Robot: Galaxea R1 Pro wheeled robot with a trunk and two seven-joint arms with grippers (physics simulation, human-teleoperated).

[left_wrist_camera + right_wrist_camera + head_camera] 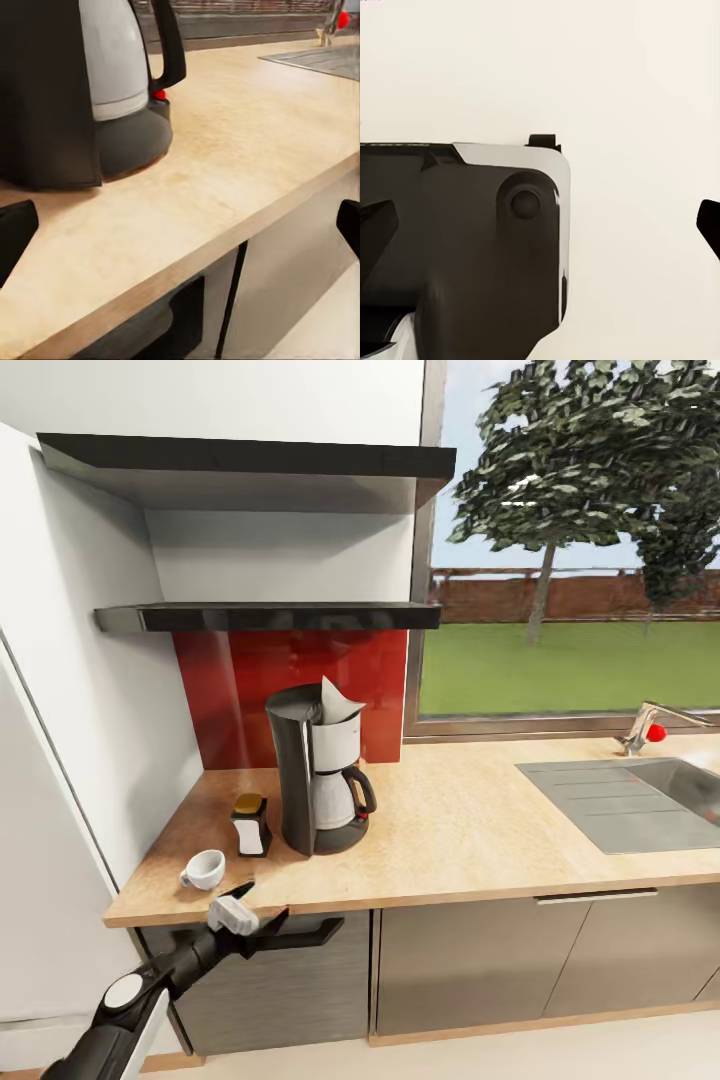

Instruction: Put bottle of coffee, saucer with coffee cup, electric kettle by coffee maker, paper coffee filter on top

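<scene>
The black and silver coffee maker (318, 775) stands on the beige countertop (470, 830) near the red backsplash, with a white paper coffee filter (338, 705) sticking out of its top. Just left of it stands the bottle of coffee (250, 825). The white coffee cup (204, 870) rests directly on the countertop near the front left corner. My left gripper (268, 898) is open, just off the counter's front edge below the cup. In the left wrist view the coffee maker (90, 90) is close ahead. The black kitchen shelf (270, 617) is bare. The saucer and electric kettle are out of view.
A steel sink (640, 800) with a faucet (648, 728) lies at the counter's right end, under the window. A white wall panel (70, 760) borders the left end. Cabinet fronts with a dark handle (310, 932) sit under the counter. My right gripper (544, 223) is open over pale floor.
</scene>
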